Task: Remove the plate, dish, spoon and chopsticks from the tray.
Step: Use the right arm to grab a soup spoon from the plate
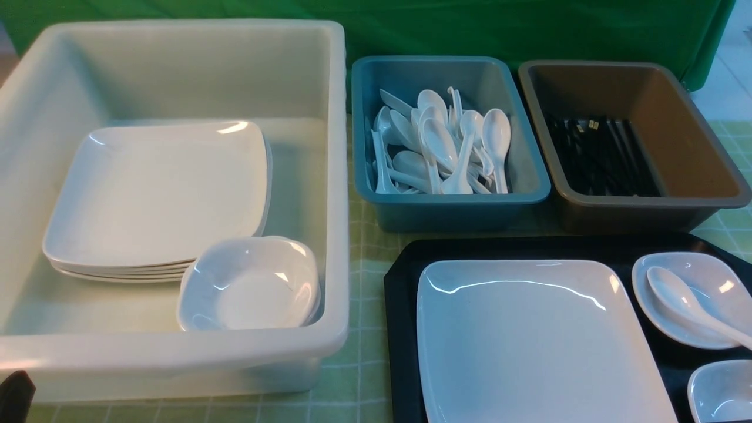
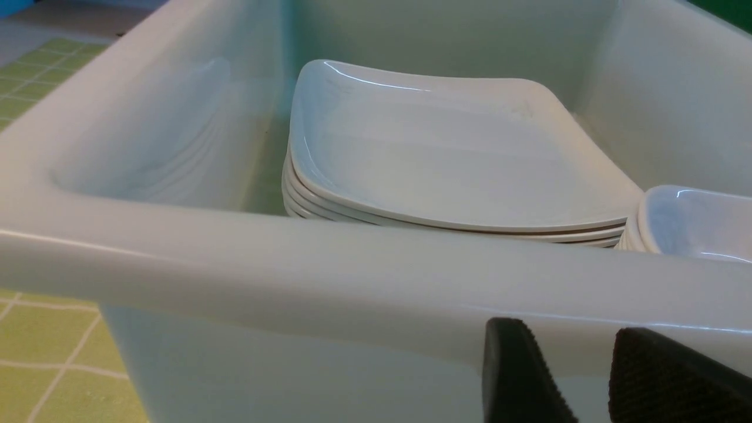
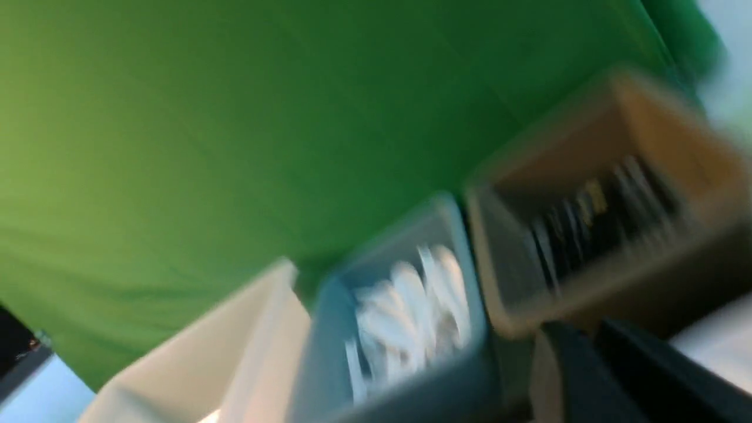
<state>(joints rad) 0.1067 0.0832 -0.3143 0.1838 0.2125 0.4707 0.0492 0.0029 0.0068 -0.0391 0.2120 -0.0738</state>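
The black tray lies at the front right. On it rests the large white square plate. To its right a small white dish holds the white spoon, and a second small dish sits at the near corner. The chopsticks do not show on the tray. My left gripper stands open and empty just outside the white tub's near wall; only a black tip of it shows in the front view. My right gripper is blurred, its fingers together with nothing seen between them.
The big white tub at the left holds a stack of square plates and small dishes. Behind the tray stand a blue tub full of white spoons and a brown tub of black chopsticks. A green checked cloth covers the table.
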